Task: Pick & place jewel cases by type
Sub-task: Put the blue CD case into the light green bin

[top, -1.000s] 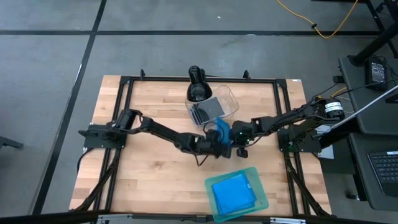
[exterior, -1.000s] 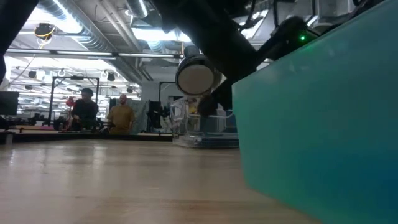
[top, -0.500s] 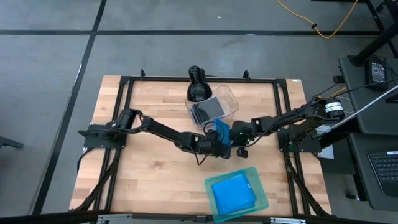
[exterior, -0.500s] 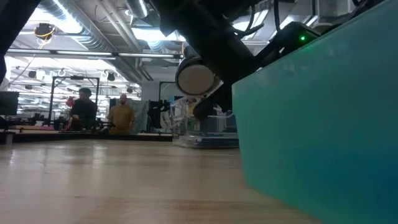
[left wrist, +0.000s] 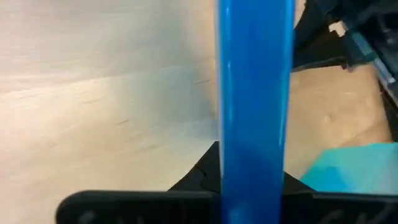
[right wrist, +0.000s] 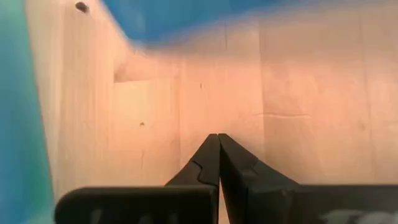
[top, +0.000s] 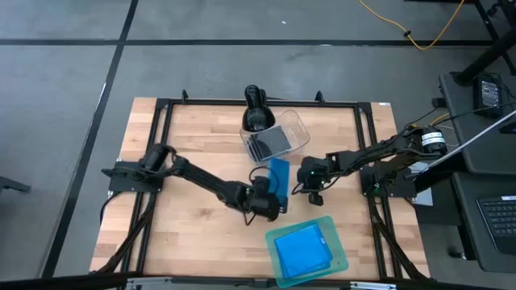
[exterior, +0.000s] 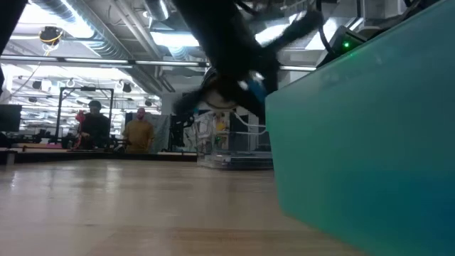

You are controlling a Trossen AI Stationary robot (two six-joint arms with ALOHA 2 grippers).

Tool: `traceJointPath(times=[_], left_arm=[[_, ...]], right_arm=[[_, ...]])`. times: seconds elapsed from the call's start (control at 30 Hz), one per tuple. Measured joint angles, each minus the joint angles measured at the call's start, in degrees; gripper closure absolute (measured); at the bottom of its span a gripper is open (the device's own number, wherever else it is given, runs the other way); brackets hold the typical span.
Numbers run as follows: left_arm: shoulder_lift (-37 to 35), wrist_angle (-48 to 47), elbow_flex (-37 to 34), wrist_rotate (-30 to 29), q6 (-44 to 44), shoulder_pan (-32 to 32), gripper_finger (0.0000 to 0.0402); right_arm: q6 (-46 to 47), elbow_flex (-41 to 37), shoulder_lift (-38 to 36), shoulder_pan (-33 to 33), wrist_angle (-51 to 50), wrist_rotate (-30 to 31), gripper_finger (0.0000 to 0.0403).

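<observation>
Here, from above, the left claw point(top: 272, 193) sits near the middle of the tabletop point(top: 177, 145), clenched on a blue case point(top: 278, 176) that sticks out from it toward the far edge. The right claw point(top: 305, 179) is just beside that case, on the side toward the right edge, and its fingers are pressed together with nothing between them. A clear tub point(top: 276, 137) stands by the far edge with dark disc cases point(top: 264, 145) lying inside it, and a dark camera post point(top: 256, 109) rises right behind it. A teal tray point(top: 339, 256) rests at the near edge, toward the right corner, with more blue cases point(top: 303, 250) lying flat inside.

From tabletop height, the teal tray's wall point(exterior: 362, 135) fills the right side of the picture. A dark arm point(exterior: 220, 43) comes down from above with a blurred bit of blue at its tip. The clear tub point(exterior: 234, 149) shows behind it, and two people point(exterior: 117, 128) stand far back in the room.

In the left wrist view, the blue case point(left wrist: 255, 99) stands edge-on between the dark fingers point(left wrist: 199, 180), gripped at its lower end, over bare wood, with a corner of the teal tray point(left wrist: 351, 168) beyond.

In the right wrist view, the two fingers point(right wrist: 202, 168) meet in a point above the wood. A blurred blue shape point(right wrist: 186, 15) lies ahead, and a teal strip point(right wrist: 18, 124) runs along one side.
</observation>
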Motion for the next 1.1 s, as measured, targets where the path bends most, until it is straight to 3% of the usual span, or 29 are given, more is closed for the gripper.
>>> traceJointPath(times=[0.23,0.43,0.63,0.93,1.1], left_arm=[[-7.51,-7.31,-0.01,-9.94,-3.86,-7.45,0.0393],[-12.79,-7.05,0.04,-20.48,5.04,-14.59,0.0394],[-17.63,-7.09,0.27,-30.24,28.87,-19.41,0.0394],[-19.95,-6.74,7.63,-37.63,71.48,-22.05,0.0394],[-19.68,-0.65,11.64,-47.92,99.23,-24.39,0.0394]], right_arm=[[-0.20,-0.11,-0.46,0.37,-0.05,-0.71,0.0396],[-0.91,-0.15,-0.48,0.39,2.26,-2.02,0.0396],[2.30,-0.15,-0.51,0.24,3.30,-6.17,0.0396],[7.72,3.16,-0.55,0.23,3.78,-11.86,0.0396],[7.71,7.04,-0.55,0.23,3.75,-15.19,0.0396]])
